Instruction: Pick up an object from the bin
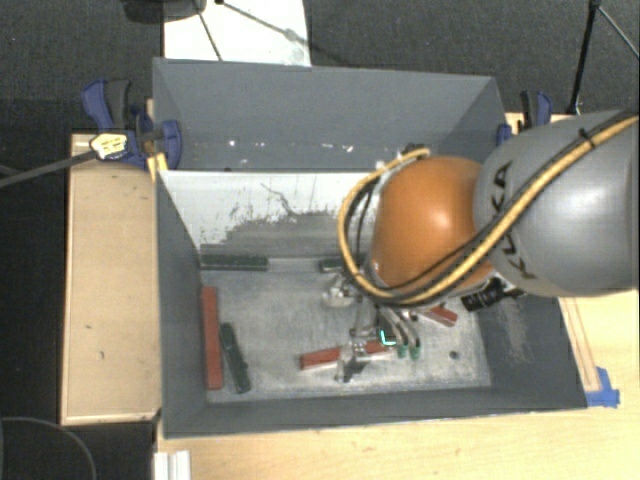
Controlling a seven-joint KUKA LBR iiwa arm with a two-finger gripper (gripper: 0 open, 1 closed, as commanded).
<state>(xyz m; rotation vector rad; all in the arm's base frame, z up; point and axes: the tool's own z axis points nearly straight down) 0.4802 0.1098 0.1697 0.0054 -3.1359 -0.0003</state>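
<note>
Gripper (352, 356) lowered to the floor of the bin (330, 113), front middle.
It is seen at the right end of a short red stick (318, 361). A long red bar (211, 336) and a dark green bar (236, 358) are laid side by side at left.

The grey metal bin (185, 268) has a scuffed floor. A short red piece (320, 360) lies flat on it, its end right at the claw (350, 361). Well off to the view's left of the claw, a long red bar (212, 338) and a dark green bar (236, 360) lie side by side. Behind those, a dark bar (233, 262) lies along the back wall. Another red piece (441, 316) lies on the claw's other side.
</note>
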